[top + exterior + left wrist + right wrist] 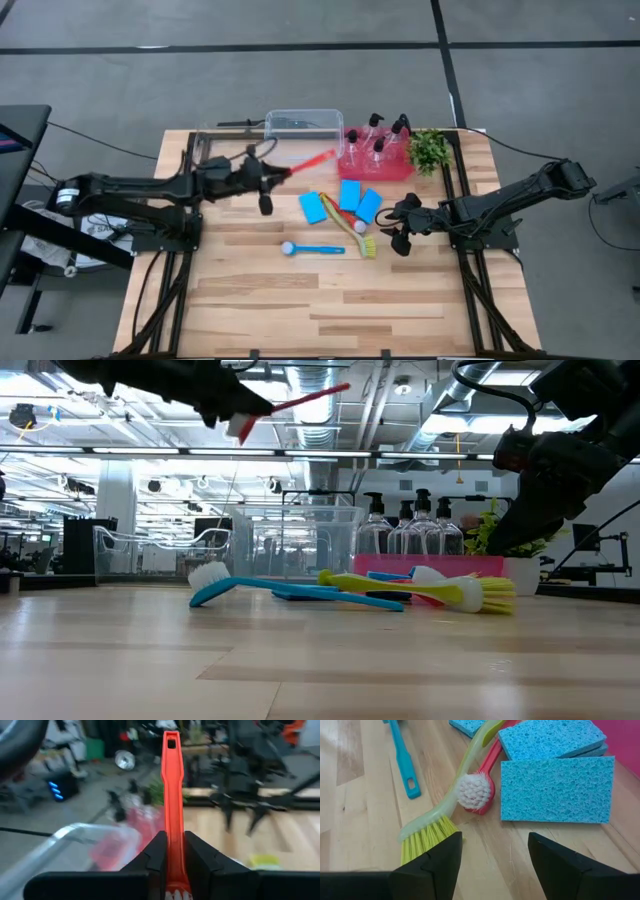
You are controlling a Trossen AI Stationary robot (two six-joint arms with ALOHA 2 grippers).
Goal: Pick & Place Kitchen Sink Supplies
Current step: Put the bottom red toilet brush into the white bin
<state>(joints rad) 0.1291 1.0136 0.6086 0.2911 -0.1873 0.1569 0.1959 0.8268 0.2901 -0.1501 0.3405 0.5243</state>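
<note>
The red brush (pixel 312 160) is up off the table, clamped near its head by the left gripper (pixel 270 177), handle aimed toward 2 o'clock at the clear tub (pixel 304 123). Judged step: carrying it to a container; next comes lining up over the tub and letting go. The right gripper (pixel 397 222) hovers spread near the yellow-green brush (pixel 362 238), at 3 o'clock of the 3 blue sponges (pixel 341 201).

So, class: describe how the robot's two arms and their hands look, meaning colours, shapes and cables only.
Both arms are dark, slim and jointed, on black frame bases at the table's sides. The left hand has two blocky black fingers with angled inner faces. The right hand has two wedge-shaped black fingers. Black cables run from each base, and one loops above the left arm.
</note>
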